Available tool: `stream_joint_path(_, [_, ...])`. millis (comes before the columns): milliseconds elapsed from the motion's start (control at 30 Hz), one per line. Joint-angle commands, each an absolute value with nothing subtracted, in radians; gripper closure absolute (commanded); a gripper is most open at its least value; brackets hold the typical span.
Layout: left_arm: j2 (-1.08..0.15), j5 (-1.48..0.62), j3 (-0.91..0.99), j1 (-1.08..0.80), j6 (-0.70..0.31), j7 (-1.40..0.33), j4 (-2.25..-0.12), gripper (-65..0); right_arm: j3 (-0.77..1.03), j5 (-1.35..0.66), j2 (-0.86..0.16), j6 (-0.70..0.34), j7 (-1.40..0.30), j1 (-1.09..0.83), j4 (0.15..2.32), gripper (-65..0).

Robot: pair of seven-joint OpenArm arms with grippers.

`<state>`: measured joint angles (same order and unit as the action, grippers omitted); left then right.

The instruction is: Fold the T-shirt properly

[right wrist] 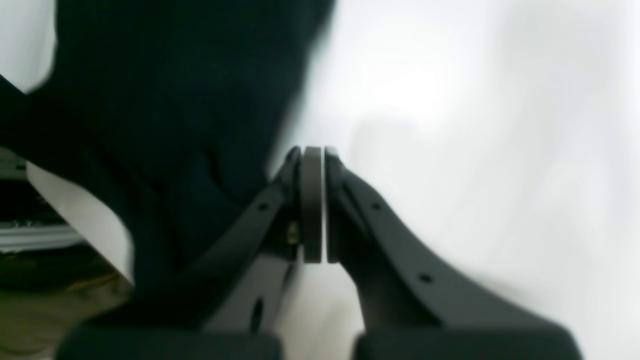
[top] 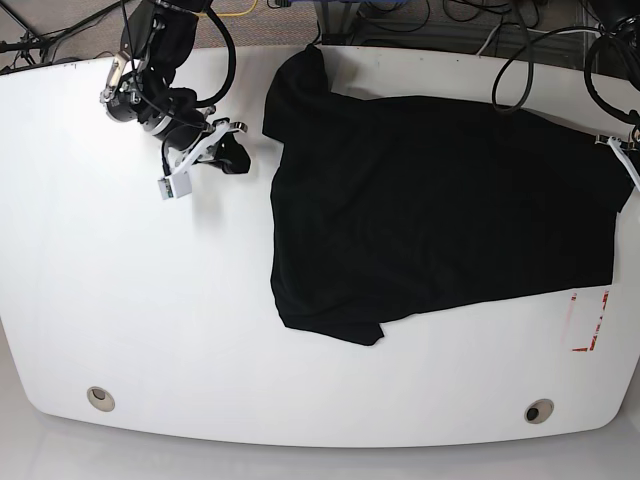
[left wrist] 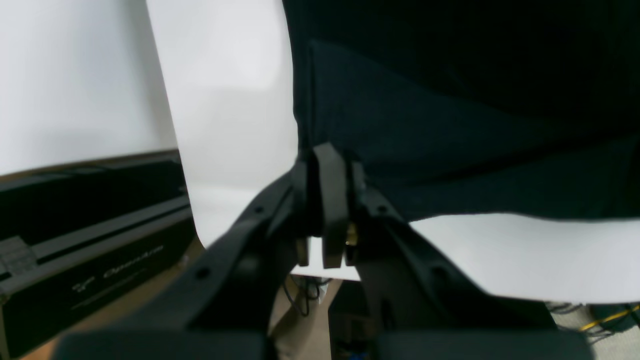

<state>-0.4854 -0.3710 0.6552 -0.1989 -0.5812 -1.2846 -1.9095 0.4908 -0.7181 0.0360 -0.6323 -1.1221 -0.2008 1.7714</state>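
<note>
The left gripper (left wrist: 327, 160) has its jaws pressed together on the edge of the T-shirt (left wrist: 450, 125): in the left wrist view the dark cloth runs right down into the closed fingertips, at the shirt's corner where it meets the white table (left wrist: 500, 255). In the base view this gripper sits at the far right table edge, mostly out of frame, by the shirt's right end.

The right gripper (right wrist: 313, 152) is clenched with nothing between its jaws; the two pads (right wrist: 311, 210) meet flat, and behind them is bare table (right wrist: 475, 125). The shirt (right wrist: 165, 100) lies just to the side of this gripper, not caught by it. In the base view the right gripper (top: 238, 160) hovers over the table near the upper left, just beside the shirt's left edge, with a small white tag (top: 178, 186) hanging off the wrist.

The T-shirt (top: 430, 210) is spread across the middle and right of the table (top: 130, 320), wide and mostly flat, with a sleeve sticking up toward the far edge at its upper left and a small flap folded at its lower left corner. A red-marked white label (top: 586, 320) lies on the table just below the shirt's lower right corner. Two round holes (top: 100, 398) sit near the table's front edge. In the left wrist view a black box (left wrist: 90, 260) with lettering shows beyond the table edge
</note>
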Motion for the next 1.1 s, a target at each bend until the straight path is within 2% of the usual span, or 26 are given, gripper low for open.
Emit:
stream_joint_path(0, [-0.507, -0.366, 0.662, -0.194, -0.585, -1.277, -1.926, 0.0, 0.492, -0.737, 0.018, -0.636, -1.113, -0.203, 1.817, 0.0])
stream_joint_path(233, [-0.507, -0.366, 0.662, -0.197, -0.585, -1.277, -1.926, 0.0, 0.486, -0.737, 0.016, -0.633, -1.113, -0.199, 1.814, -0.3])
stream_joint_path(333, [-0.507, -0.366, 0.662, -0.197, -0.585, -1.277, -1.926, 0.0, 0.484, -0.737, 0.022, -0.631, -1.113, -0.182, 1.814, -4.6])
stream_joint_path(533, [-0.507, -0.364, 0.662, -0.197, -0.585, -1.277, -1.925, 0.0, 0.490, -0.733, 0.058, -0.631, -1.104, -0.159, 1.725, -27.6])
stream_joint_path(600, [-0.507, -0.364, 0.662, -0.197, -0.585, -1.277, -1.925, 0.0, 0.490, -0.733, 0.056, -0.631, -1.093, -0.142, 1.682, -31.2])
stream_joint_path(1067, [-0.507, -0.364, 0.662, -0.197, -0.585, -1.277, -1.925, 0.0, 0.456, -0.734, 0.068, -0.633, -1.061, -0.102, 1.535, -31.2])
